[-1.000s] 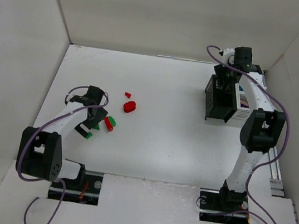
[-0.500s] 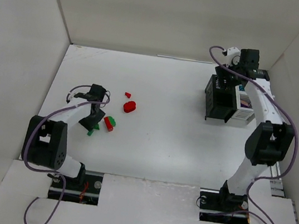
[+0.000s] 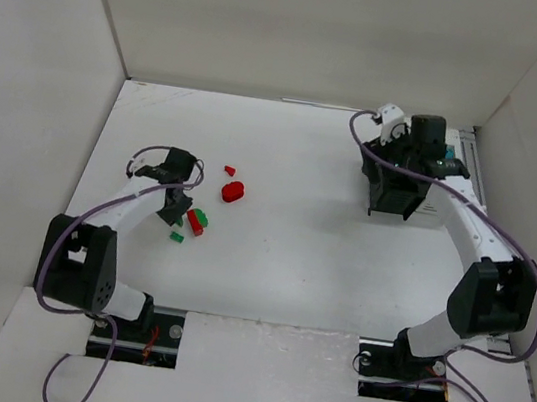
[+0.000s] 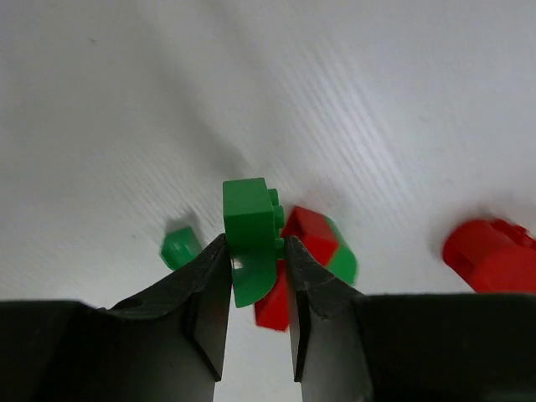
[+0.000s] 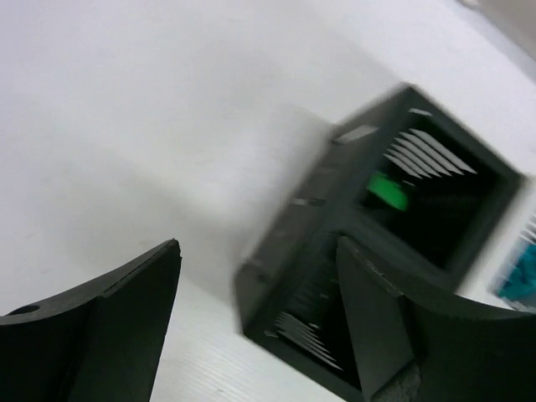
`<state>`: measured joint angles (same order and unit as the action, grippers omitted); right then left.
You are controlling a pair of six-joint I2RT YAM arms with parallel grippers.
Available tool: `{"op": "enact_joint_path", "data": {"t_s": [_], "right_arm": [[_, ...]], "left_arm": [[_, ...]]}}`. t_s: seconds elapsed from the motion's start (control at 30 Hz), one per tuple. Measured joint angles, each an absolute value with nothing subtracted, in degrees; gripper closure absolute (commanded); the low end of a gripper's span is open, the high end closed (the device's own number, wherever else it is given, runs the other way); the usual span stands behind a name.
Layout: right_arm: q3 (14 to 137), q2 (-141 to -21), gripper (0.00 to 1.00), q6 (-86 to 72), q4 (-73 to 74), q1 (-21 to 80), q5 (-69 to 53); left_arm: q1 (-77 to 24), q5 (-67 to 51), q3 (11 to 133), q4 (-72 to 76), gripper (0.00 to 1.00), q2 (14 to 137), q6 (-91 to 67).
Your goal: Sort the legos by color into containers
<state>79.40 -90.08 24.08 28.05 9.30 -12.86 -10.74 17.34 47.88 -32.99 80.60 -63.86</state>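
Red and green bricks [image 4: 311, 239] lie just right of my left gripper [image 4: 255, 251], which is clamped on a green brick [image 4: 249, 222]. My right gripper [image 5: 258, 247] gapes by the black bins [image 5: 310, 209].

Green lego [image 4: 249, 243] upright in left tool [image 4: 255, 244]; red legos [image 4: 490, 255] nearby; black containers [image 5: 293, 234] far right.

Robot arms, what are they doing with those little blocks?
They are sorting bricks by color. The left tool holds a green brick pinched between its fingers, just above some red and green pieces on the table. The right tool hangs open by the black bin, which has a green piece inside. A bigger red brick waits on the table.
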Motion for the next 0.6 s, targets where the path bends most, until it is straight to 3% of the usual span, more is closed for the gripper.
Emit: {"op": "enact_joint_path", "data": {"t_s": [0.3,0.6], "right_arm": [[62.8,-83.7,0.17,21.4,9.0,21.7,-31.9],[52.2,-83.3,0.14,-2.3,-24.9,35.0,-41.2]], "left_arm": [[-22.5,17.1,52.1,-28.4,0.92,64.9,-61.9],[-29.0,16.9,48.9,-18.0,0.91,52.1,-69.9]]}}
